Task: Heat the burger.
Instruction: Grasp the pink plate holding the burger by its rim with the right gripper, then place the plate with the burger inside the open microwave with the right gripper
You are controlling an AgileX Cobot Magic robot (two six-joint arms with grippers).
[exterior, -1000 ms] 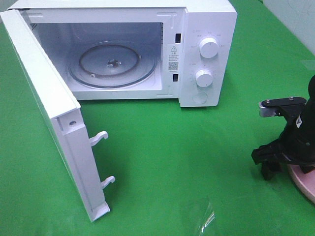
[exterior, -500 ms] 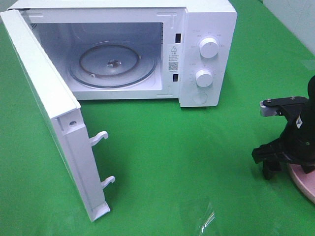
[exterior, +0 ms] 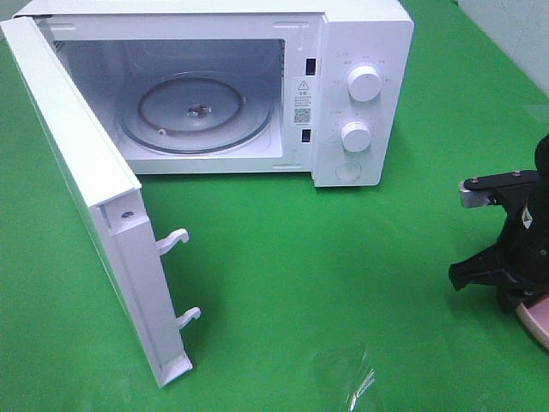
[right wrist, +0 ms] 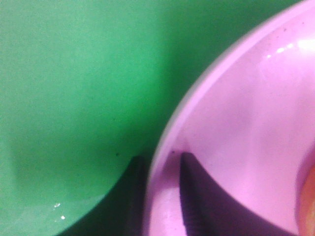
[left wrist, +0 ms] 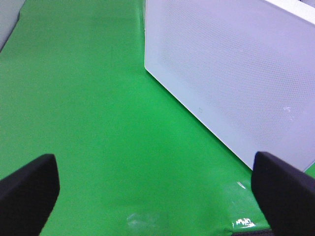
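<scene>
In the right wrist view, my right gripper (right wrist: 160, 162) is shut on the rim of the pink plate (right wrist: 246, 123), with one dark finger outside the rim and the other inside it. A golden-brown sliver at the frame's edge is all that shows of the burger (right wrist: 309, 196). From the high camera, the right gripper (exterior: 513, 293) sits at the far right over the plate's edge (exterior: 536, 323); the burger is out of that view. My left gripper (left wrist: 155, 196) is open over the green cloth, beside the microwave door (left wrist: 236, 73).
The white microwave (exterior: 360, 86) stands at the back with its door (exterior: 94, 197) swung wide toward the front left. Its glass turntable (exterior: 197, 112) is bare. Green cloth (exterior: 326, 257) covers the table between the microwave and the plate.
My right gripper has shut on the plate's rim. The right arm and plate have shifted a little to the right, so less of the plate shows. The left arm is still.
</scene>
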